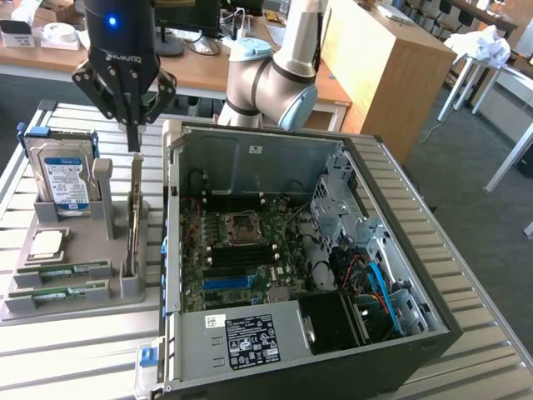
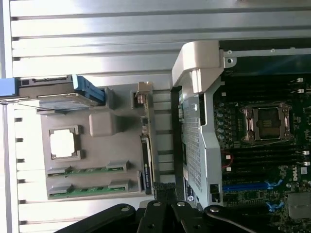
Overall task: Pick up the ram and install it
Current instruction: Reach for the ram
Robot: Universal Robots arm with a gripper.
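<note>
Two green ram sticks (image 1: 65,270) (image 1: 60,292) stand on edge in the front slots of a grey holder tray (image 1: 83,310); in the wrist view they are the ram sticks (image 2: 87,170) (image 2: 90,188). My gripper (image 1: 133,143) hangs above the tray, fingers pressed together into one point with nothing between them. It sits just over the top edge of a thin card (image 1: 135,212) standing upright in the tray, well behind the ram. In the wrist view the gripper (image 2: 163,190) hovers over that card's edge (image 2: 146,141).
A hard drive (image 1: 65,179) stands at the tray's back and a silver processor chip (image 1: 46,244) lies before it. The open computer case (image 1: 358,167) is at the exterior view's right, with motherboard socket (image 1: 241,225), dark memory slots (image 1: 241,254) and a blue slot (image 1: 229,282).
</note>
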